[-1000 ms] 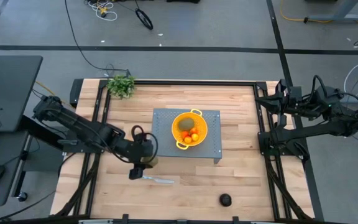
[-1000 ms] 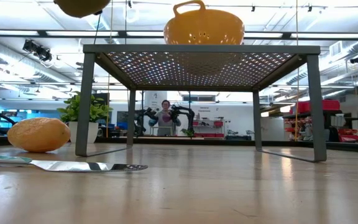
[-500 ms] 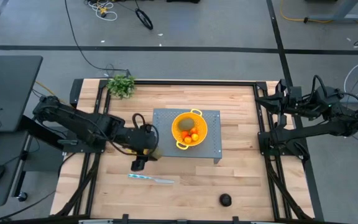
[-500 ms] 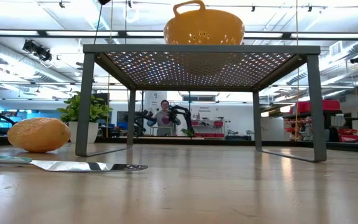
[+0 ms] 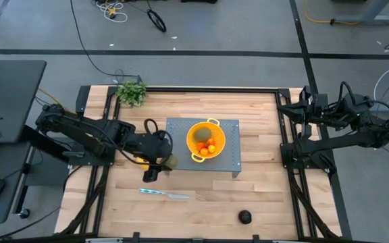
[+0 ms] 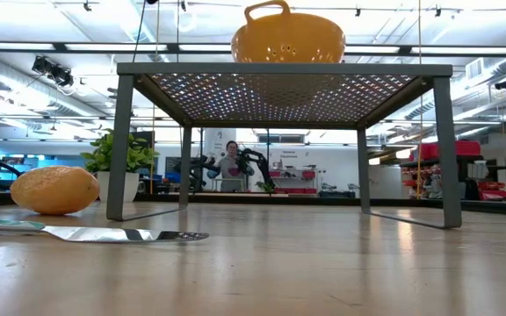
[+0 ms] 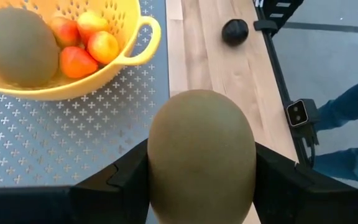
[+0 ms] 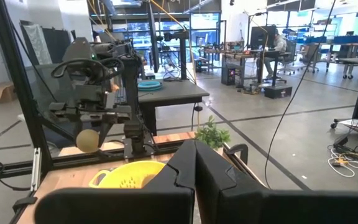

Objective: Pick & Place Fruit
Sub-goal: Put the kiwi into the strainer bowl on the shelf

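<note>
Brownish-green and oval, the kiwi (image 7: 202, 155) sits clamped between my left gripper's (image 5: 166, 162) fingers (image 7: 120, 180), left of centre in the overhead frame, just beside the left edge of the grey perforated stand (image 5: 229, 160). To do this well I'd carry it rightward, high enough to clear the rim of the yellow colander (image 5: 196, 128), and release only once it hangs over the bowl, where another kiwi (image 5: 199, 136) and the little orange-red balls (image 5: 209, 148) already lie, so it doesn't bounce out. The lemon (image 6: 54, 190) and knife (image 5: 163, 194) rest on the wood below; the dark round fruit (image 5: 245, 217) waits at lower centre. My right gripper (image 8: 195, 163), fingers together, is parked at the far right. Compared with a second ago, the left arm has risen a little higher and swung toward the stand.
</note>
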Action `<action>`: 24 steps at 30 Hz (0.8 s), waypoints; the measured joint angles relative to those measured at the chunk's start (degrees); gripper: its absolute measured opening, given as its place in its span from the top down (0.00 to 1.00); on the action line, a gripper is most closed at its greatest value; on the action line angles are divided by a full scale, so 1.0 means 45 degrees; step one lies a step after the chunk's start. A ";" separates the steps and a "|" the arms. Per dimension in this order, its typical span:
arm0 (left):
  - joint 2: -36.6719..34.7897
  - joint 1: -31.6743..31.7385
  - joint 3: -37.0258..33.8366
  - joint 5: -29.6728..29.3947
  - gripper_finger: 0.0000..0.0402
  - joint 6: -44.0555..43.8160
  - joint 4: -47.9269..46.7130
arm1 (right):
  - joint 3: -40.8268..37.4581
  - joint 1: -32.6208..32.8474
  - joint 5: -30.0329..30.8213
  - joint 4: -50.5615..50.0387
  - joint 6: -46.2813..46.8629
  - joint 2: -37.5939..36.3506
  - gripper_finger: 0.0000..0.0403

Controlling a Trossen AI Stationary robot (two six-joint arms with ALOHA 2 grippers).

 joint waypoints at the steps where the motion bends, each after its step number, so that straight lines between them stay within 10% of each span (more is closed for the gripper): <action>1: 0.0000 0.0039 0.0000 0.0004 0.45 -0.0022 0.0004 | 0.0000 0.0000 0.0000 0.0000 0.0000 0.0000 0.99; 24: -0.1446 0.2358 -0.0010 0.0046 0.45 0.1258 -0.1461 | 0.0000 0.0000 -0.0005 0.0384 0.0000 0.0078 0.99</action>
